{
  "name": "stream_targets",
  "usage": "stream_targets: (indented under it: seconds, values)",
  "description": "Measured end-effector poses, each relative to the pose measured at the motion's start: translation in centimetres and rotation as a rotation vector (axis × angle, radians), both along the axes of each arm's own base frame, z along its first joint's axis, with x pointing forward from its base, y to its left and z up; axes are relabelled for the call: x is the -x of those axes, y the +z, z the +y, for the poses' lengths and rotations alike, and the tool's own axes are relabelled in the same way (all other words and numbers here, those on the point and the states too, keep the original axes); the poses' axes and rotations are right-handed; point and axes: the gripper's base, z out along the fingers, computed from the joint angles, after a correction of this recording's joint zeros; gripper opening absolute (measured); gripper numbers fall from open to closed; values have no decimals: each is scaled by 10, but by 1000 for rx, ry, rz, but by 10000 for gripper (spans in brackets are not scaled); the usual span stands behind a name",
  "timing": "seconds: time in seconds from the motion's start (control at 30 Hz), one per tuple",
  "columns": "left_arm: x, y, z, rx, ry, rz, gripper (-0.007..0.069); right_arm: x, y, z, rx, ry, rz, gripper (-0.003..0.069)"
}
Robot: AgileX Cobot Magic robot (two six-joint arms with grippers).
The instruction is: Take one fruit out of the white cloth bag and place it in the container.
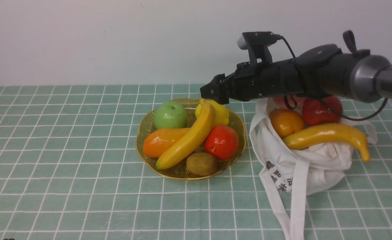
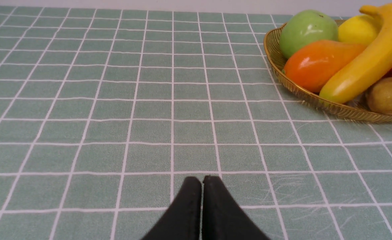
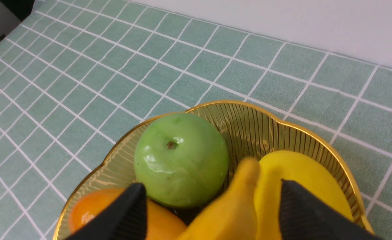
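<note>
The left gripper, its black fingers pressed together, sits over the green checked cloth well apart from the container, inside which the fruit leans across an orange mango, with a green apple, lemon and kiwi around it.

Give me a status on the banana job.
Done: the banana lies in the dish, out of the bag. In hand: the right gripper is open, jaws either side of the banana's stem end, gripping nothing. Left to do: probably just pulling that arm clear. The left gripper sits shut over the tablecloth, idle.
</note>
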Motion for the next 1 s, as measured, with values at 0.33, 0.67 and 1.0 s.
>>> stream_targets:
  seconds: [0.33, 0.67, 1.0]
  values:
    - [0, 0, 0, 0, 0, 0, -8, 8, 21, -1, 32, 60, -54, 683]
    - [0, 0, 0, 0, 0, 0, -8, 64, 134, -35, 95, 93, -148, 486]
    - [0, 0, 0, 0, 0, 0, -8, 173, 208, -103, 377, -66, 75, 2]
